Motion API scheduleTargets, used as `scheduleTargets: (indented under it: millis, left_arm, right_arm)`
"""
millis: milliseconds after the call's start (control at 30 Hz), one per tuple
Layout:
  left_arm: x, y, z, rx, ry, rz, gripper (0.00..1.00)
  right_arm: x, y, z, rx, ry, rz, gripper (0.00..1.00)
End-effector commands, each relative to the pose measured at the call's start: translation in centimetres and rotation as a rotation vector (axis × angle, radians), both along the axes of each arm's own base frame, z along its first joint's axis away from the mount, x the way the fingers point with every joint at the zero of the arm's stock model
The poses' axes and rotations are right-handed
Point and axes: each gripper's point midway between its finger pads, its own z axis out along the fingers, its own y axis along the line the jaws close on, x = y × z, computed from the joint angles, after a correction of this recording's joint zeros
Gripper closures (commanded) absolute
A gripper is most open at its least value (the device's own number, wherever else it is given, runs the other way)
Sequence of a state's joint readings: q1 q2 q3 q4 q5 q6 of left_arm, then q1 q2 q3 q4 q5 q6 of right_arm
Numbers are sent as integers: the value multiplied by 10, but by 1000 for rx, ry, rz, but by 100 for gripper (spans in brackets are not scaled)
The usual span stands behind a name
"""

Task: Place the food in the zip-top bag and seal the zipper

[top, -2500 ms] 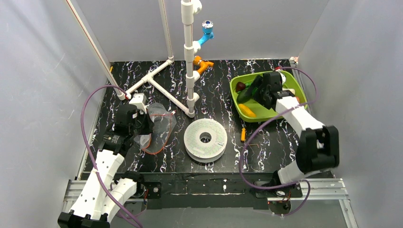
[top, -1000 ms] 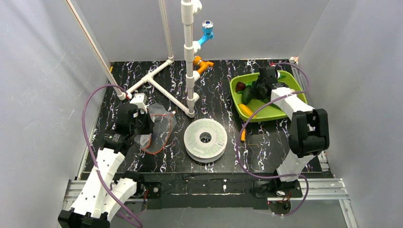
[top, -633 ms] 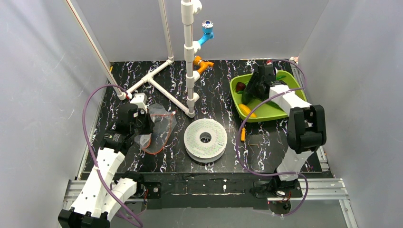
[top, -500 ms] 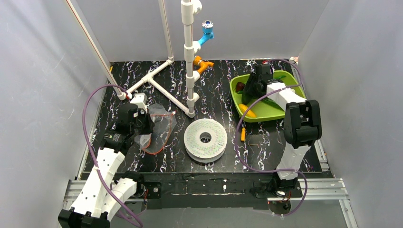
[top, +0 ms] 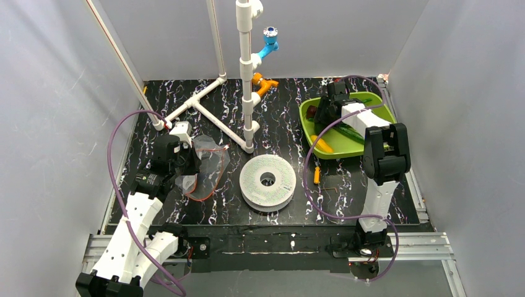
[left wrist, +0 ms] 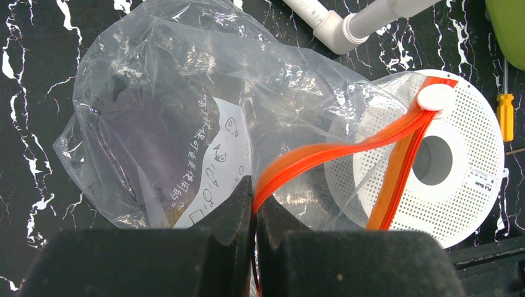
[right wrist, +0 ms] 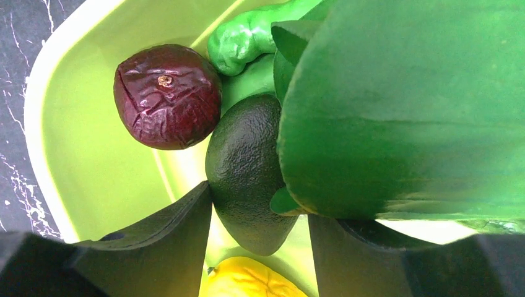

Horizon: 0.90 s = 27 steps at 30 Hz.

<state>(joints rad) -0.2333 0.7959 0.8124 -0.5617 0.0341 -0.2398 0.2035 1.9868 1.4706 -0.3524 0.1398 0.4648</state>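
The zip-top bag (left wrist: 167, 111) lies clear and crumpled at the left of the table. Its orange-red zipper (left wrist: 347, 148) curves up from my left gripper (left wrist: 255, 198), which is shut on the mouth edge. My right gripper (right wrist: 260, 216) is down in the lime-green tray (right wrist: 93, 154), open, its jaws straddling the dark green avocado (right wrist: 247, 167). The left finger (right wrist: 167, 241) touches the avocado's side. A dark red plum (right wrist: 166, 96) lies beside it, a yellow banana (right wrist: 247, 278) below, and a large green leafy vegetable overlaps the avocado's right side.
A white perforated spool (top: 267, 182) lies mid-table, partly under the bag's mouth. An orange-handled screwdriver (top: 316, 176) lies to its right. A white PVC pipe frame (top: 246, 74) stands at the back. The tray (top: 356, 145) sits at the back right.
My right gripper has moved across the tray toward its far left corner and opened over the avocado. The left arm and the bag have not moved.
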Motion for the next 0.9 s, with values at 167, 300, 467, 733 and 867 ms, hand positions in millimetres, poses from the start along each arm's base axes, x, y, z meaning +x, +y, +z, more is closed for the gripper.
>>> scheduleTargets:
  millis: [167,300,467,733,867]
  left_arm:
    - [-1,-1,3,-2,-6,-3,100]
    - [-1,-2,3,-5,-4,-7,100]
    - [-1,-2,3,-7,-3,-8,100]
    - [-1,-2,4,-7,-6,-8,100]
    - [0,-3,2,-6,1,-12,100]
  right_arm:
    - [4,-1,24,-26,-46,12,69]
    - [1,-1,45,-27,-99,15,76]
    - [-7,-2,60,-30,-134,15,84]
    - [-28,2,75,14,-157,28,99]
    - [-39,5,92,46,-191,42,99]
